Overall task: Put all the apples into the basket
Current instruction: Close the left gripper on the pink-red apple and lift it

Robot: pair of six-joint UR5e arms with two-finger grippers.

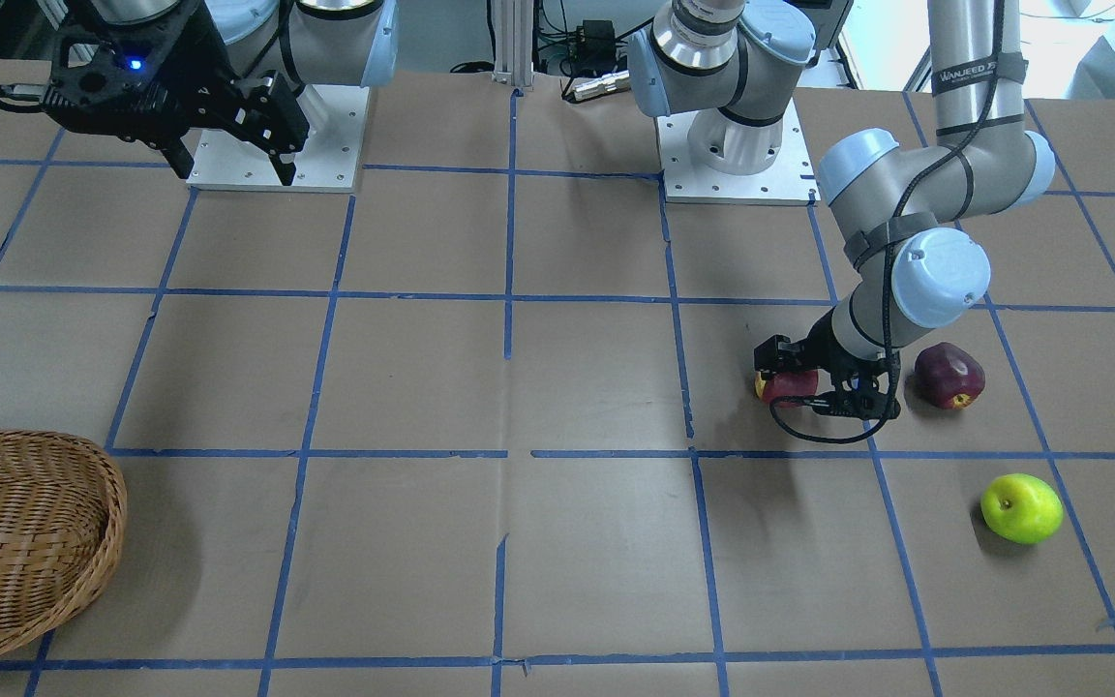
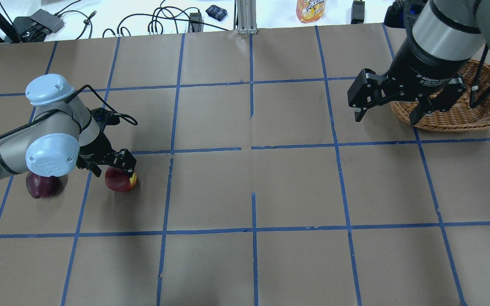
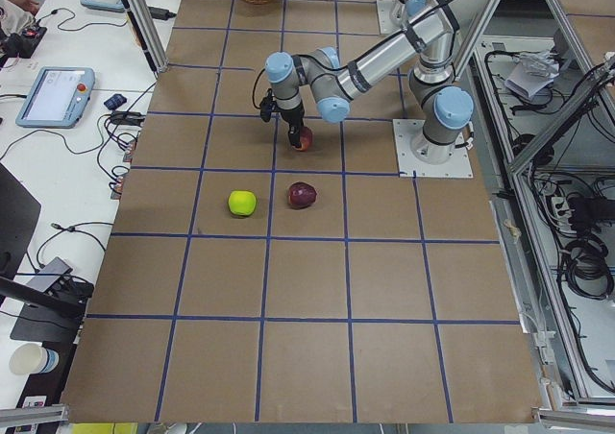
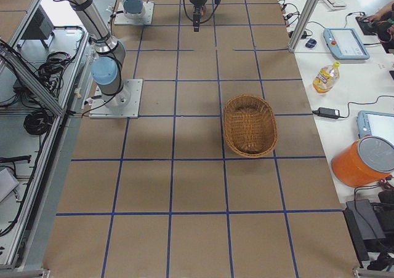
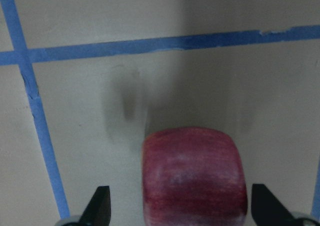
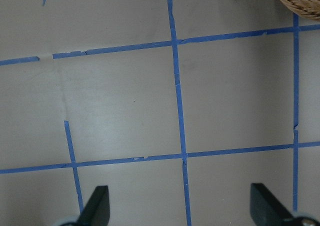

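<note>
The red apple with a yellowish patch lies on the table between the fingers of my left gripper. The gripper is open and low around it; in the left wrist view the apple sits between the spread fingertips with gaps on both sides. The dark maroon apple lies just beside the left arm. The yellow-green apple lies farther toward the table's front. The wicker basket is at the far other end. My right gripper is open and empty, raised next to the basket.
The table is brown paper with a grid of blue tape lines. The two arm base plates stand at the robot's edge. Cables and a bottle lie beyond the far edge.
</note>
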